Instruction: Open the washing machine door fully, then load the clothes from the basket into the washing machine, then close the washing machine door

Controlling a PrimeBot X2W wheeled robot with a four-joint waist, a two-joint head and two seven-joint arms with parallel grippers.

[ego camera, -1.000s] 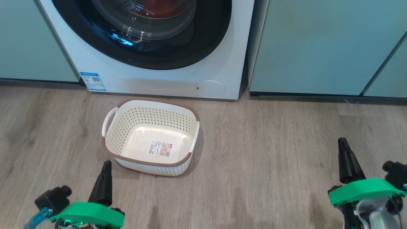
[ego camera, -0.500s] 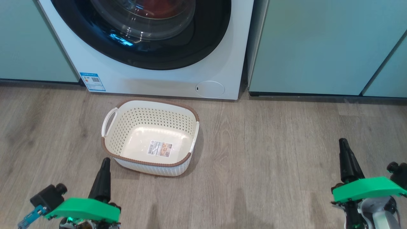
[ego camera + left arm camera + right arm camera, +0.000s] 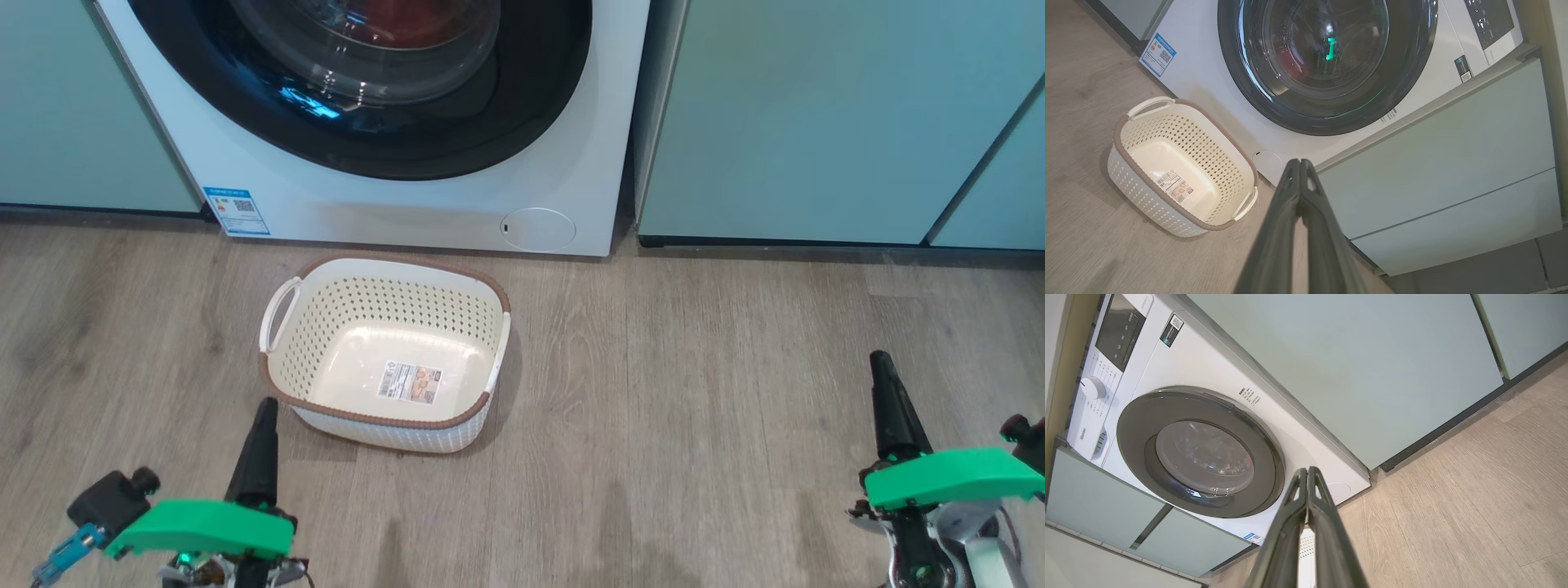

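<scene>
Behind the closed black-rimmed round glass door [image 3: 522, 106] of the white front-loading washer [image 3: 392, 216] sits red fabric [image 3: 404, 12] (dimly seen); the cream perforated plastic basket [image 3: 384, 420] stands just before it. The left gripper [image 3: 266, 408] and right gripper [image 3: 882, 363] have fingers pressed together, holding nothing.

On floor [image 3: 694, 392], basket [image 3: 392, 437] just ahead and right of left gripper [image 3: 265, 408], well left of right gripper [image 3: 882, 363]. Behind basket, washing machine [image 3: 367, 204], farther ahead of both grippers. Inside it, behind closed door [image 3: 539, 98], clothes [image 3: 408, 10]. Either side, cabinets [image 3: 816, 122].
</scene>
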